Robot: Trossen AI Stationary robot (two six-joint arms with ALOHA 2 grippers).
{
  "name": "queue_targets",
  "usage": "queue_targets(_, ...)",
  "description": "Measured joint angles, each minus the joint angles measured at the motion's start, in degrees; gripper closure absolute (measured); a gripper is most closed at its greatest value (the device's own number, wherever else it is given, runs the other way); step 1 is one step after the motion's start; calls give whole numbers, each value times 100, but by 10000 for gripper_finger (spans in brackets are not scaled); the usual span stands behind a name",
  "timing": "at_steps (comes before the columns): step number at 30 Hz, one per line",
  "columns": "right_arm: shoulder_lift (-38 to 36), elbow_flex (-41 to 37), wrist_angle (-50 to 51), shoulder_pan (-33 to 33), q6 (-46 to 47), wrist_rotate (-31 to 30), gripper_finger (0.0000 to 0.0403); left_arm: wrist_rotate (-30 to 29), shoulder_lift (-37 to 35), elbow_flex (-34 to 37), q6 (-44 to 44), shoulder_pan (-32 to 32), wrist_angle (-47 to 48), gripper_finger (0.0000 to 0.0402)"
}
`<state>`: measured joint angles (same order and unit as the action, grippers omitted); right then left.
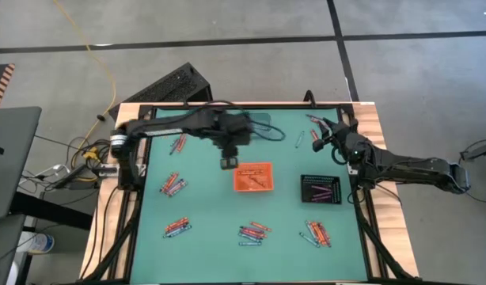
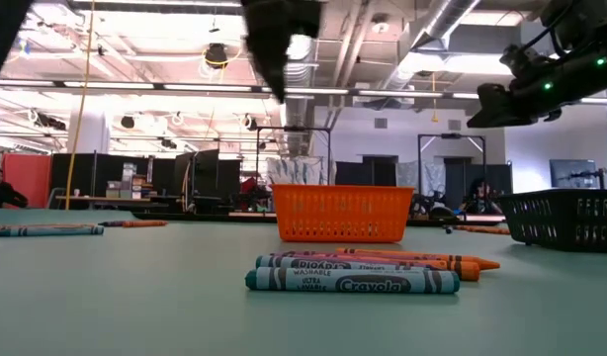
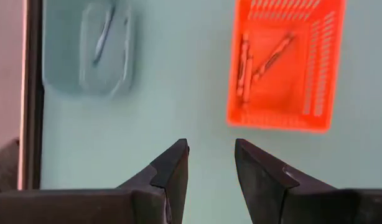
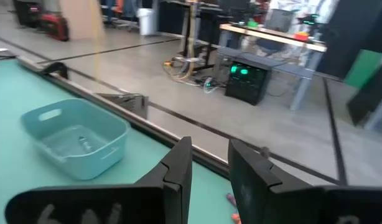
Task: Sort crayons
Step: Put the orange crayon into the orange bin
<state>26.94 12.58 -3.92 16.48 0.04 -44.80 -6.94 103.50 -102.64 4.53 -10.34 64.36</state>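
Two dark arms of jointed black segments enter the high view from the left and right edges. The left arm [image 1: 180, 125] shows a silver metal collar at its base near the left edge, beside a tangle of cables. The right arm [image 1: 409, 168] is matte black, with blocky joints. In the low view, small green lights glow on the right arm's housing at upper right. The wrist views show dark, wedge-shaped fingers [image 3: 172, 171] tapering to points.

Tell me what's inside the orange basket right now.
The orange basket holds a few orange crayons lying on its floor. Nothing covers them; the open left gripper hovers beside it, empty.
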Motion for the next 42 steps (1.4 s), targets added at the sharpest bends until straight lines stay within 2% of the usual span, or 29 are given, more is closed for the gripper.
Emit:
queue_targets(4, 1, 0, 4, -1, -1, 264, 295, -262, -1182, 1915, -473, -281, -1020, 280)
queue_targets(9, 0, 0, 2, -1, -1, 291, 295, -653, -2567, 4118, -1232, -593, -2145, 280)
queue_targets(14, 4, 0, -154, -1, 10, 299, 295, -1405, -3346, 5572, -2410, -976, -2813, 280)
queue_targets(17, 4, 0, -228, -1, 140, 422, 295, -1367, -3423, 6130, -2866, -1316, -2903, 280)
queue_targets(22, 7, 0, -240, -1, 167, 623, 295, -955, -3208, 6598, -2907, -1942, -3346, 280)
queue_targets(28, 74, 0, -243, -1, 165, 634, 295, -880, -2878, 6643, -2388, -2434, -4006, 280)
queue_targets(42, 92, 0, -249, 10, 100, 632, 295, -597, -1980, 6623, -1977, -2855, -4446, 280)
